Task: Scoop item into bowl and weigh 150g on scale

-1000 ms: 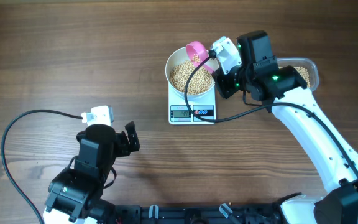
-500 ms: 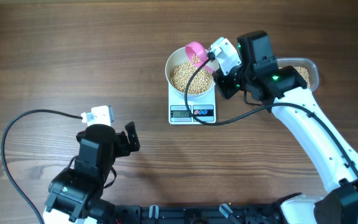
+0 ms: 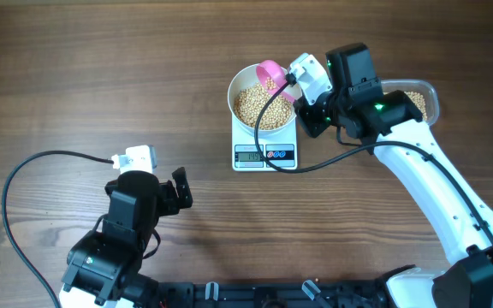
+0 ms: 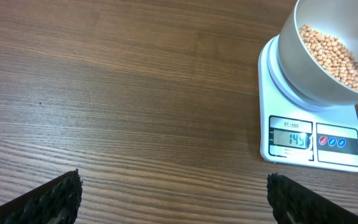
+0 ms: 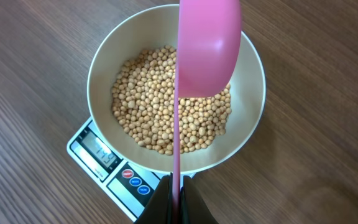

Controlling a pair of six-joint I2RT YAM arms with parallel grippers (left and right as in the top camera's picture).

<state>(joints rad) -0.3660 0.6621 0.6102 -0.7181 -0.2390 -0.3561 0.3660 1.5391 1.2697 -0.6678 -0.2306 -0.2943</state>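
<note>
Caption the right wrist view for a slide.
Right tool holds a pink scoop over the bowl of beans on the scale.

The bench [image 3: 101, 68] is brown wood with plain grain and a matt finish. Clamped in the right gripper [image 5: 174, 200], the scoop [image 5: 209, 43] is smooth, glossy pink plastic. Below it the bowl [image 5: 101, 65] is smooth white with a soft sheen, and the beans [image 5: 148, 99] are dull beige. The scale [image 4: 312, 117] looks like smooth white plastic. The left gripper [image 4: 173, 198] has black, coarse-ridged fingers [image 4: 51, 199].
</note>
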